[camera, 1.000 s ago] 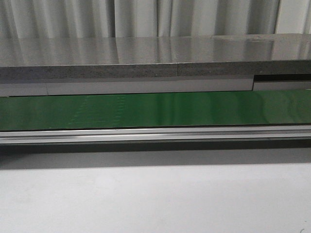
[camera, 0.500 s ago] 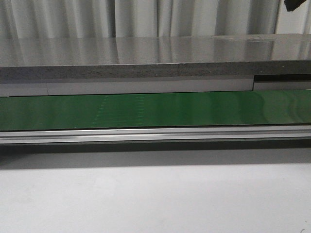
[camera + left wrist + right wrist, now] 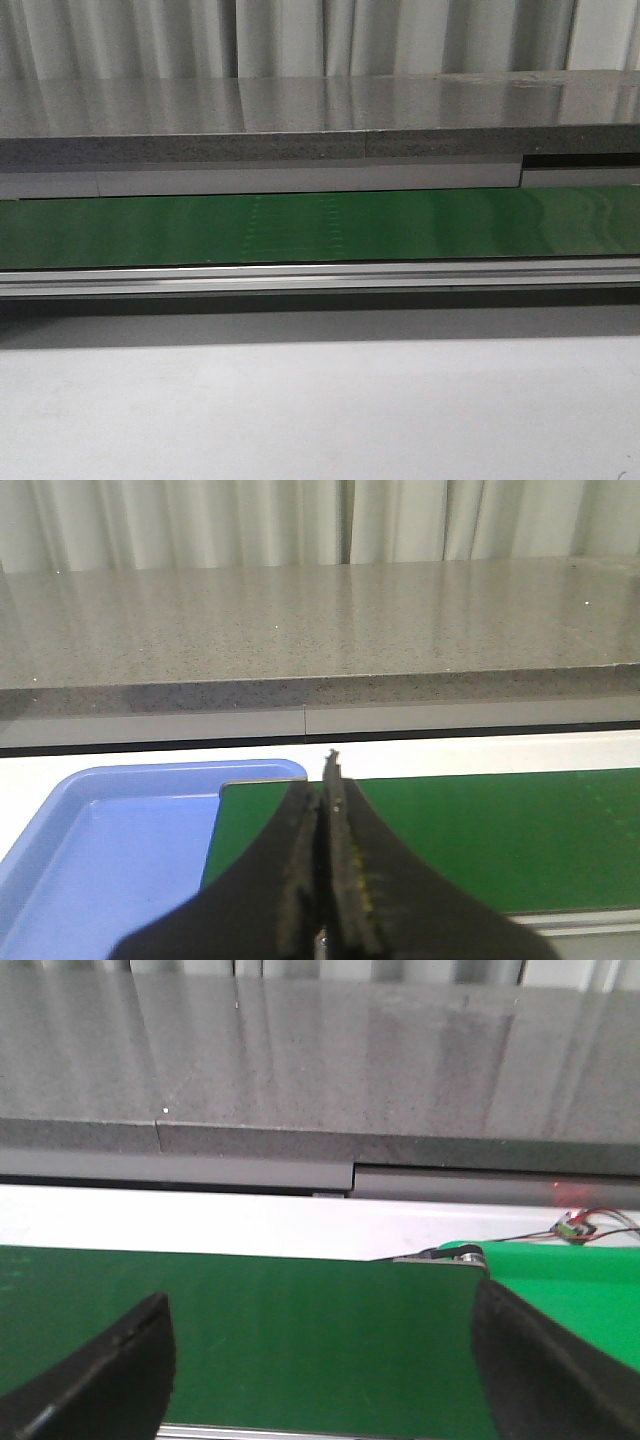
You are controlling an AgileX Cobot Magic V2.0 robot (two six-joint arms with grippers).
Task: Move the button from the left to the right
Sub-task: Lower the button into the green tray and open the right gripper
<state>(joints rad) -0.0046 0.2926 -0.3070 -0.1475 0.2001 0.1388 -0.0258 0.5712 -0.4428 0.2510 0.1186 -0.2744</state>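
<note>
Front view. Belt (image 3: 320, 228): green, running the full width from left edge to right edge, a faint dotted seam near its middle. Rail (image 3: 320, 277): silver, along the belt's near side. Table (image 3: 320, 410): pale grey surface, in front of the rail. Counter (image 3: 320, 120): grey speckled slab behind the belt, with a reflective top. Curtain (image 3: 300, 35): pale, pleated, behind the counter. Neither arm nor gripper shows in this view. Button: not visible here.

Left wrist view. Left gripper (image 3: 327, 820): two dark fingers (image 3: 300, 870) pressed flat together, jaws clenched with nothing between them. It hangs over the left end of the belt (image 3: 480, 835). Tray (image 3: 100, 860): blue, shallow, with a raised rim, lying just beside the belt's left end; the part in view holds nothing. Counter (image 3: 320, 630): beyond belt and tray, with the curtain (image 3: 200, 520) behind it. Button: not visible here.

Right wrist view. Right gripper (image 3: 320, 1370): dark fingers (image 3: 100, 1370) set far apart at either side of the picture, jaws released, nothing between them but belt. Belt (image 3: 260, 1325): green, below the gripper; a roller end (image 3: 450, 1255) marks a break towards the right edge. Wires (image 3: 575, 1225): thin leads and a small connector just beyond that roller. Counter (image 3: 320, 1060): behind. Button: not visible here; its place cannot be told from any view.
</note>
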